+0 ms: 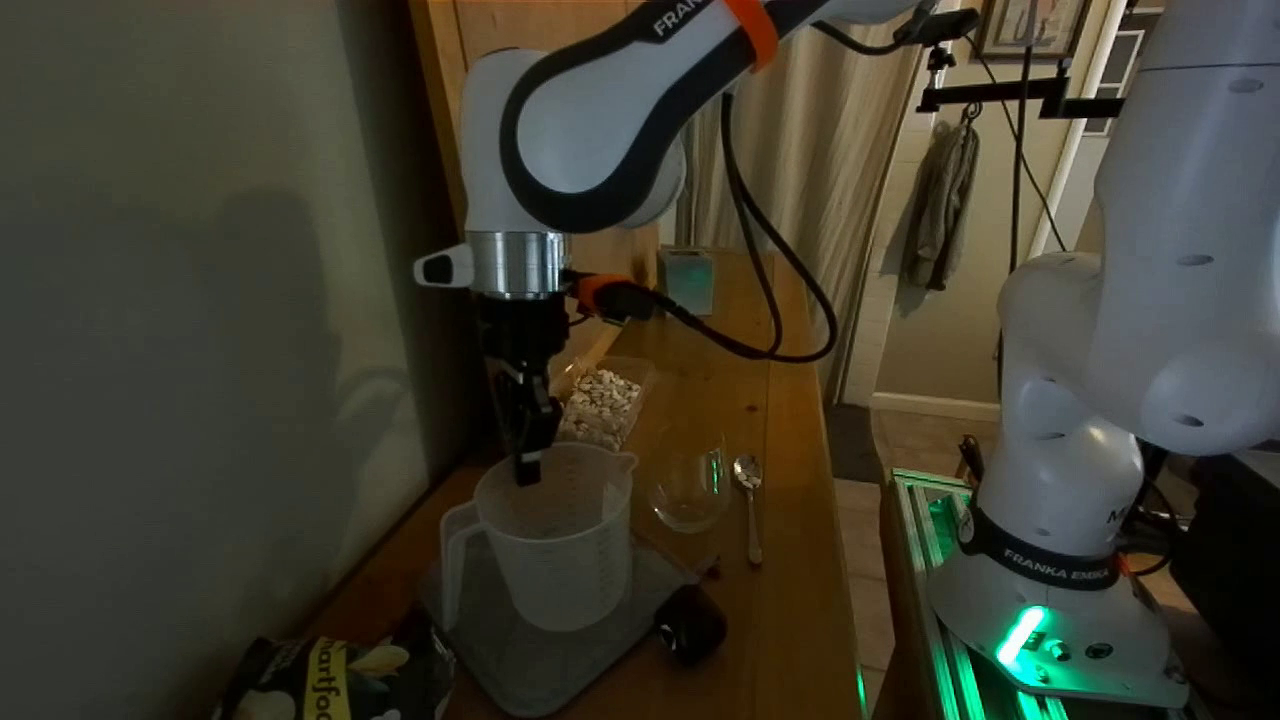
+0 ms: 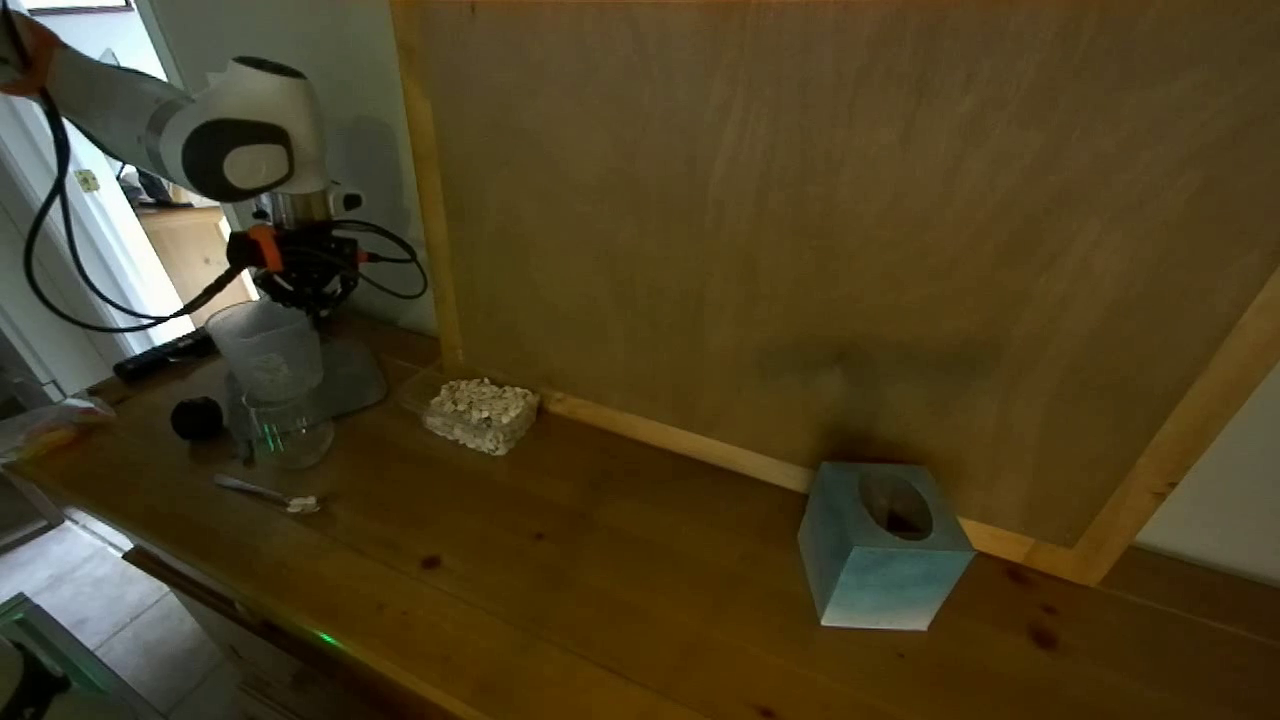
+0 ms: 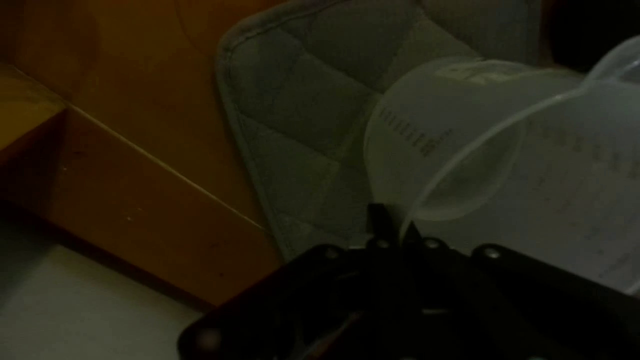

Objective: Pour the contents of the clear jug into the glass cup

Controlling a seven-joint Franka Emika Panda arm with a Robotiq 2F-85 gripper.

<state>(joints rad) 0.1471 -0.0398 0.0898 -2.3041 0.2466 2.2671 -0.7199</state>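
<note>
Pinching the clear jug [image 1: 562, 550] by its rim, gripper [image 3: 397, 234] is nr the wall [image 1: 200, 450]; edge of surface [image 1: 795, 600] lies past the spoon [image 1: 752, 515], w/ open room btwn tub of pale flakes [image 2: 480, 420] & blue box [image 2: 888, 585]. Jug: translucent, whitish, upright on grey pad [image 1: 510, 675], meas. marks on its side, glass cup [image 1: 690, 492] just beside.

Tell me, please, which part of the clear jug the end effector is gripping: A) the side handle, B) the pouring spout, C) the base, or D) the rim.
D: the wrist view shows the end effector with its jaws closed on the rim of the clear jug, one inside and one outside.
</note>
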